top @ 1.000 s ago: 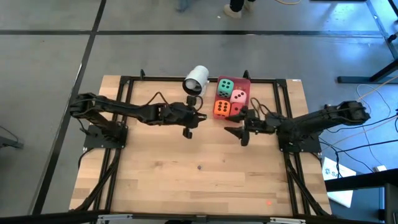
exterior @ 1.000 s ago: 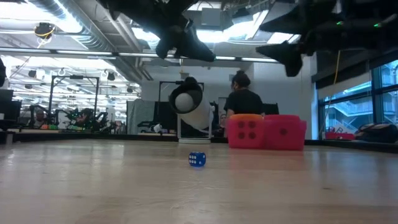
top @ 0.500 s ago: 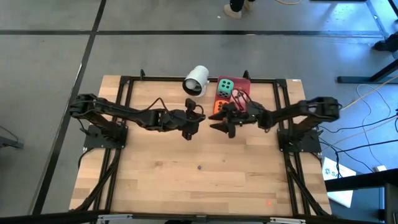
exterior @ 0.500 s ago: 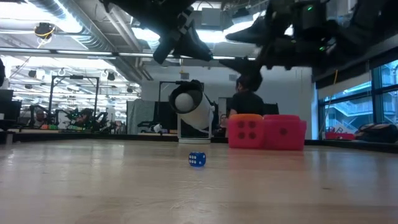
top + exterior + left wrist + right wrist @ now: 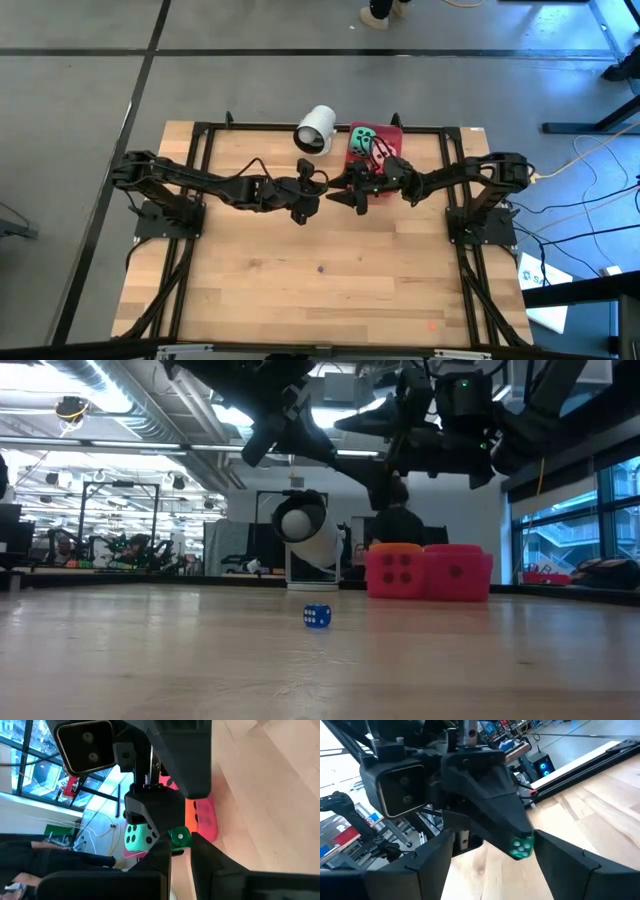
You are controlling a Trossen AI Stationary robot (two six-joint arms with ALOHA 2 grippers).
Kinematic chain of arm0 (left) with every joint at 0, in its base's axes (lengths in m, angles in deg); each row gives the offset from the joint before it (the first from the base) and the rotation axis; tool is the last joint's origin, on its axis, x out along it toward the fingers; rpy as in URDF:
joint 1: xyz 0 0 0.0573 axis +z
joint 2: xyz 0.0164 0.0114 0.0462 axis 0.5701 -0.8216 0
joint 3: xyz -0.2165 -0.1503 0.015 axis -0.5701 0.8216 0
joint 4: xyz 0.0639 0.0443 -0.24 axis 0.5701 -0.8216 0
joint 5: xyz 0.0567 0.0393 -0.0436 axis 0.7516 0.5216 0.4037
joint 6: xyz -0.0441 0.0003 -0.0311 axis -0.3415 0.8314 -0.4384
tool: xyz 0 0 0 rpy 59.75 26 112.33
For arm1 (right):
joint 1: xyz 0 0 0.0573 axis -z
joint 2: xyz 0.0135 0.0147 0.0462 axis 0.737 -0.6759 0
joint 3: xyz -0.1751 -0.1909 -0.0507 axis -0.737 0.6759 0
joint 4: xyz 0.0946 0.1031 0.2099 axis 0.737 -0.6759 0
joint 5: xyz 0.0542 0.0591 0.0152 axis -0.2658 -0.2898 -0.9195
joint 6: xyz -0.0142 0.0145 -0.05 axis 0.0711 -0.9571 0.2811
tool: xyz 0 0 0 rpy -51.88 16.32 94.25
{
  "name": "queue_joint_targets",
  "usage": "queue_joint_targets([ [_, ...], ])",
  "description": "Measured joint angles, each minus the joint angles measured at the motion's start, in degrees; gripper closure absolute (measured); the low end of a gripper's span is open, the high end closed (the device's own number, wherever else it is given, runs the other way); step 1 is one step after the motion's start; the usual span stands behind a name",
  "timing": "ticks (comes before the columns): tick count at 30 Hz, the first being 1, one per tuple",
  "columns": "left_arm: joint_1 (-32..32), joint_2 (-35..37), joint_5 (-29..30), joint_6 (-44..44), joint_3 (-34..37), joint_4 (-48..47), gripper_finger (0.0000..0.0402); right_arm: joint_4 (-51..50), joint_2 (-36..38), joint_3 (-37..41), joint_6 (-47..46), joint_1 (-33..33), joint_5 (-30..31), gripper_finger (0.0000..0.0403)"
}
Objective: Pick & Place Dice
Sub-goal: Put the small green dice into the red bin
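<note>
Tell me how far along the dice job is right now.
Done: a small green die is off the table, pinched in the left gripper over the table's far middle. In hand: the open right gripper faces it closely, probably for a handover. Left: placing that die somewhere, and a small blue die lies untouched on the table.

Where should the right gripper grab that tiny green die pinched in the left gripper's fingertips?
Grip the tiny green die by its two bare faces, those the left gripper doesn't cover. It pokes out at the tips, so the right gripper probably best comes head-on, open jaws crosswise to that pinch.
</note>
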State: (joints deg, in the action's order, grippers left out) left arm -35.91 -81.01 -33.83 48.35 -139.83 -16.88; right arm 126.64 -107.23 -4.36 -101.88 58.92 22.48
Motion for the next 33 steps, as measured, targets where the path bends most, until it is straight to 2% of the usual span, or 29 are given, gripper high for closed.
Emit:
queue_joint_targets([
  [7, 0.0, 0.0, 0.6, 0.0, 0.0, 0.0, 0.0370, -0.5, 0.0, -0.2, -0.1, 0.0, -0.2, 0.0141],
  [33, 0.0, 0.1, 1.0, 0.0, 0.0, 0.2, 0.0370, -0.9, 0.0, -0.2, 0.1, 0.0, 0.7, 0.0321],
])
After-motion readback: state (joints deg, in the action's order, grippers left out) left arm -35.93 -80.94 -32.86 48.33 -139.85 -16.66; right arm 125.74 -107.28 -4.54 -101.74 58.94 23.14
